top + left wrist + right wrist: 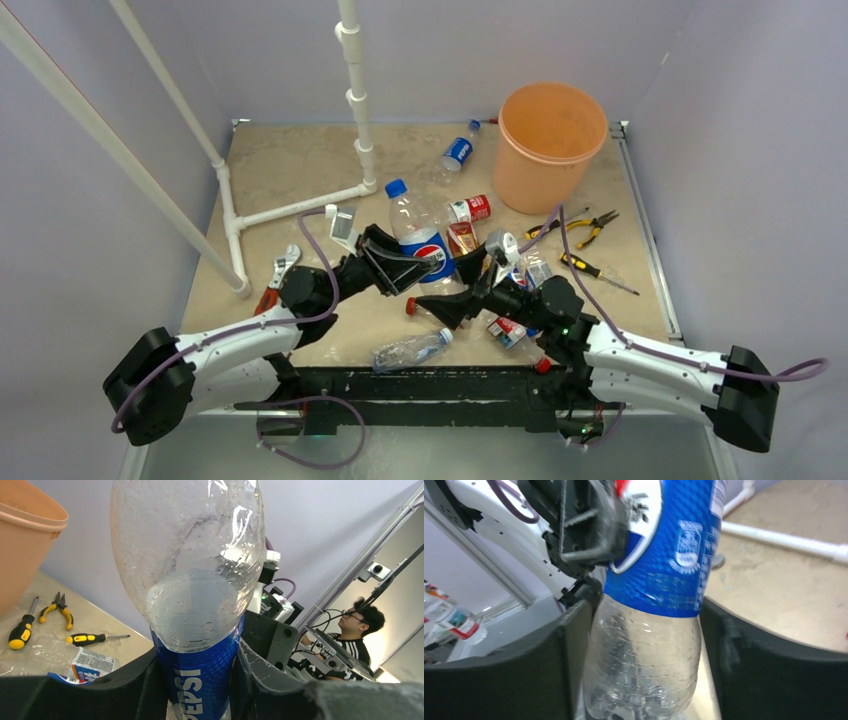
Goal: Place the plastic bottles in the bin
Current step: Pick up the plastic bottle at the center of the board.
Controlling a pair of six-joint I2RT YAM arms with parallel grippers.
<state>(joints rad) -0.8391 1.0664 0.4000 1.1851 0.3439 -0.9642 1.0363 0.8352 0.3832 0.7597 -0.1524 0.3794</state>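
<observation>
Clear plastic, blue label, blue cap: blue-label bottle (418, 232), middle of the table, cap toward the far side.

- Left gripper (412, 262): closed tight on the blue label, one finger on each side.
- Right gripper (456, 285): fingers part-way open, set against both sides of the same bottle's clear lower body.
- Bin (551, 140): orange, upright, far right corner, well apart from the held bottle.
- Second blue bottle (458, 151): lying just left of the bin.
- Red-label bottle (470, 209): lying near the bin's base.
- Clear bottle (411, 350): lying at the near edge, white cap to the right.
- More bottles (512, 330): under the right arm, partly hidden.
- Pliers (591, 228) and screwdriver (592, 267): right side, near the bin.
- Wrench (279, 274): left side, beside the white pipe frame (300, 206).
</observation>
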